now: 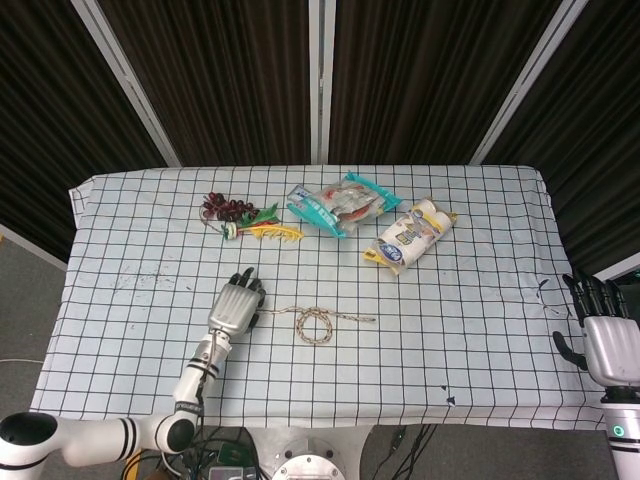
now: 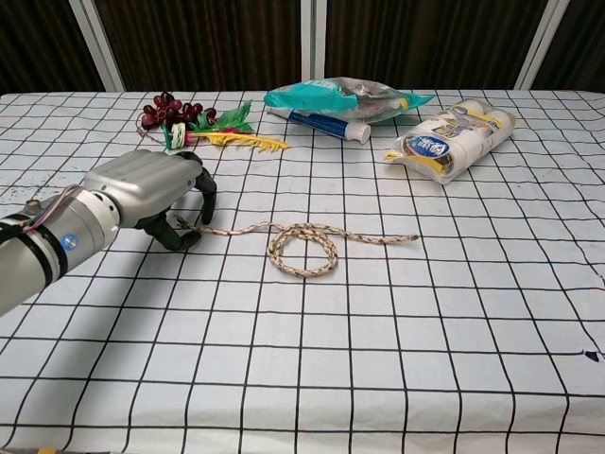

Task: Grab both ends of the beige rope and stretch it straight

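Note:
The beige rope (image 1: pixel 316 325) lies at the table's middle, with a small loop (image 2: pixel 302 252) in it and its right end (image 2: pixel 410 238) free on the cloth. My left hand (image 1: pixel 235 305) is at the rope's left end, palm down, fingers curled. In the chest view the left hand (image 2: pixel 142 192) has that end between its parted thumb and fingers just above the cloth. My right hand (image 1: pixel 608 343) hangs beyond the table's right edge, fingers apart, holding nothing, far from the rope. The chest view does not show it.
At the back of the checked tablecloth (image 1: pixel 470 300) lie a bunch of dark grapes with leaves (image 2: pixel 180 115), a teal snack bag (image 2: pixel 342 98) and a wrapped pack of rolls (image 2: pixel 456 132). The table's right edge is near my right hand.

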Motion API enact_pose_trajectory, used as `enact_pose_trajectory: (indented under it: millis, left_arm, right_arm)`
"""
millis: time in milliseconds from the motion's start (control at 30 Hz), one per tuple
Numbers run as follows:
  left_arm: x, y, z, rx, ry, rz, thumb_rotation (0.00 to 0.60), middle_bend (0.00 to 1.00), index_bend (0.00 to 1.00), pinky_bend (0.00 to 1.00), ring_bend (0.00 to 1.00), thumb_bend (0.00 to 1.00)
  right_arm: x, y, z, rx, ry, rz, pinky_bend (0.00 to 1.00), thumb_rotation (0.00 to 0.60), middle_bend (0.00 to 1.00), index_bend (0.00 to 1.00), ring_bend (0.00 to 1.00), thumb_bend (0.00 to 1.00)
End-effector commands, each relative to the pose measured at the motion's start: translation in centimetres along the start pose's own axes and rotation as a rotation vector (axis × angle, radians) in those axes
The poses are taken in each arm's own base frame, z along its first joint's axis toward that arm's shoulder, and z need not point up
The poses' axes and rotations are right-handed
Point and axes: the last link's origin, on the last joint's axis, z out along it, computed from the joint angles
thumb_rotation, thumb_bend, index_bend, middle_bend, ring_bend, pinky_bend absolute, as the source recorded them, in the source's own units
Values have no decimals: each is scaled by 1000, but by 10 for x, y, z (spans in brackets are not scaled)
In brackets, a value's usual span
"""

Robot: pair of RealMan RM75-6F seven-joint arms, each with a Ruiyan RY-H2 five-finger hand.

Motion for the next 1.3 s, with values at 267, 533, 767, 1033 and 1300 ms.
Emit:
enact_pose_trajectory:
  millis: [267,533,767,1033,1300]
  left_arm:
    - [-2,-1,1,6,-10,7,600,259,504,192,57,360]
    - [-1,-2,1,11,-13,4,600,263,516,191,57,363]
    - [0,-2,0,10,-12,-7,600,274,534,192,57,365]
    - [0,-2,0,11,-14,-11,600,283,542,192,57,380]
    - [0,-1,0,16,-19,-10,600,291,565,193,57,412]
  right_arm:
    - [-1,1,0,-6,-4,0,0,600,0,0,0,261]
    - [-1,2,1,-11,-5,1,0,600,0,0,0,268]
    - [-2,2,2,-15,-11,2,0,600,0,0,0,296]
    - [-3,2,2,-14,-13,2,0,600,0,0,0,296]
    - [-4,2,3,-16,-16,4,0,600,0,0,0,297]
